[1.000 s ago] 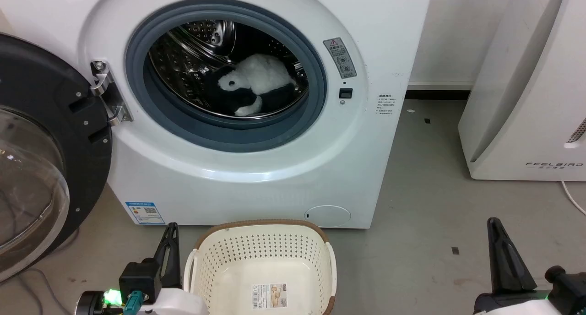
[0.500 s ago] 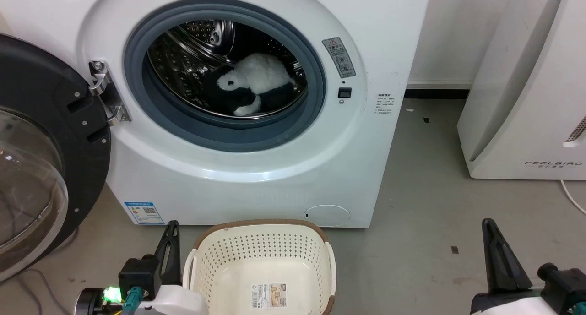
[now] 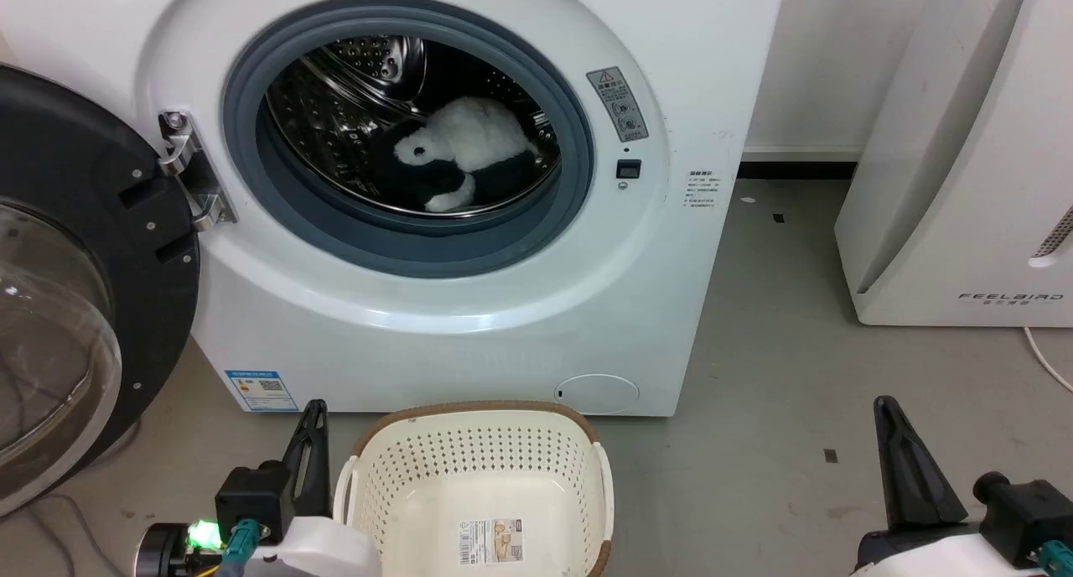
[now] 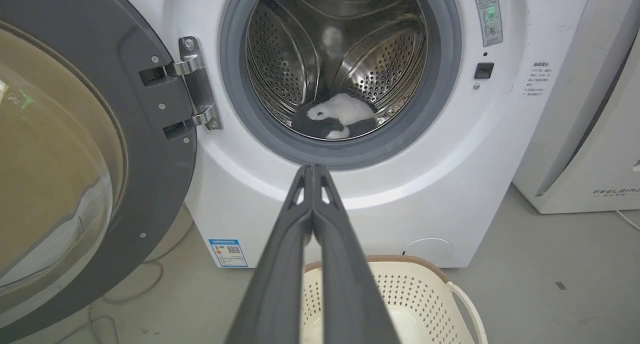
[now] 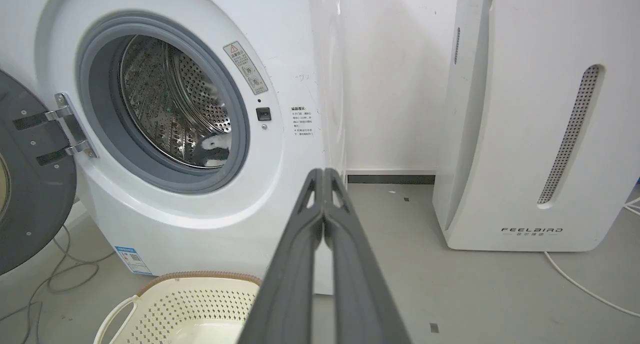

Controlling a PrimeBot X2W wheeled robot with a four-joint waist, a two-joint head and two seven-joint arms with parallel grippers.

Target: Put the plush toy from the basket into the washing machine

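Idling: left gripper [image 4: 312, 170], right gripper [image 5: 324, 172] pressed together, empty | panda plush toy [image 3: 459, 145] near gasket [image 3: 419, 243] | you wouldn't pinch it shutting door [image 3: 75, 166].

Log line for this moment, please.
plush toy: inside washing machine | basket: no toy | left gripper: shut | right gripper: shut | door: open
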